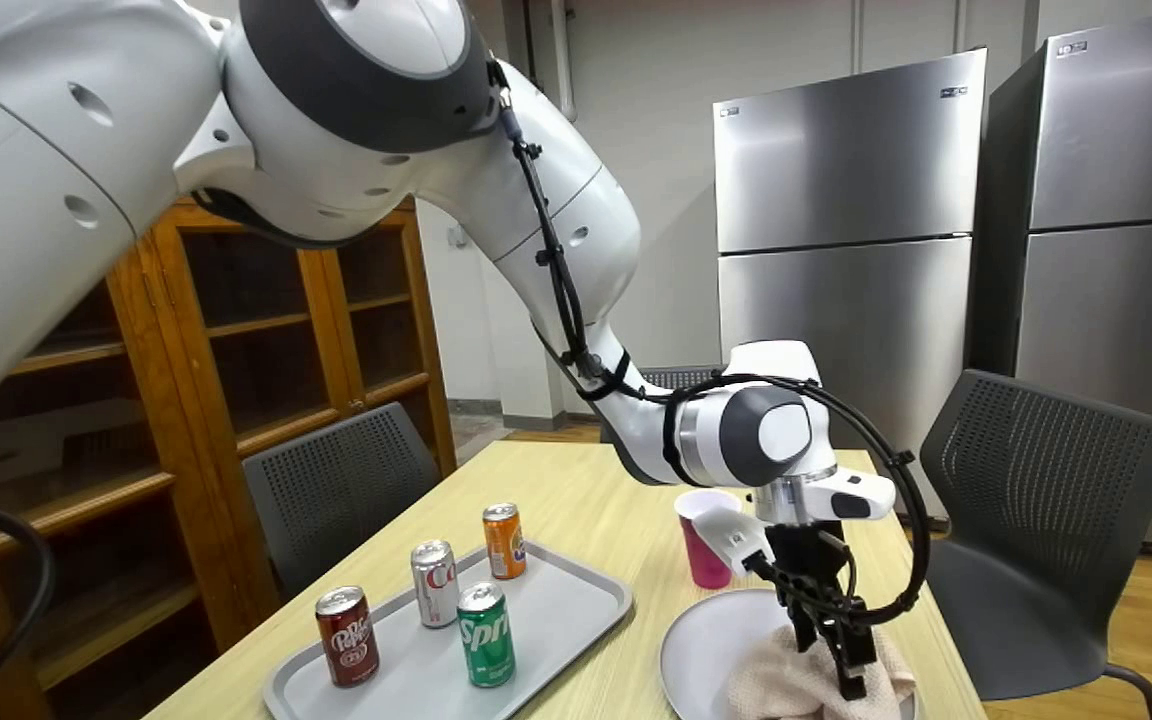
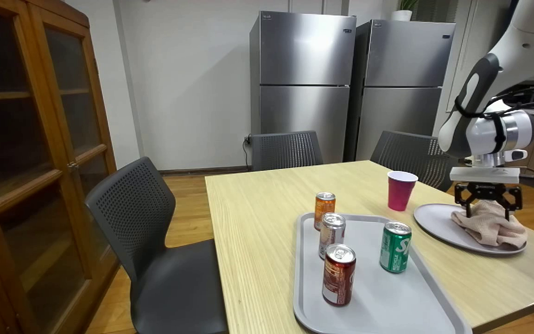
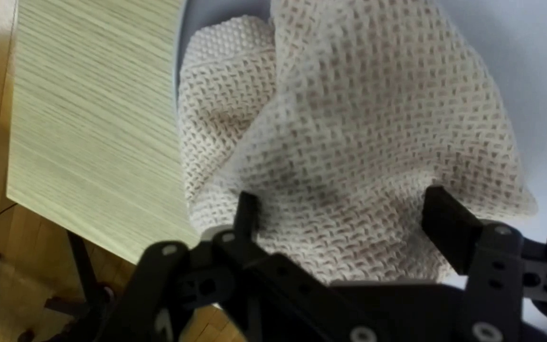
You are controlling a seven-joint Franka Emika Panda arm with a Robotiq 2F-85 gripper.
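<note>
Closest to us in the wrist view is the gripper (image 3: 341, 194), its jaws parted wide and pointing down astride the folds of a crumpled beige cloth (image 3: 359, 118); we cannot tell whether they press into it. In both exterior views we see that cloth lying on a pale grey plate (image 2: 435, 220) near the edge of the table (image 2: 257, 218), with a pink cup (image 2: 400, 192) just beside the plate and a grey tray (image 2: 373, 301) bearing four drink cans (image 2: 395, 247) nearby.
</note>
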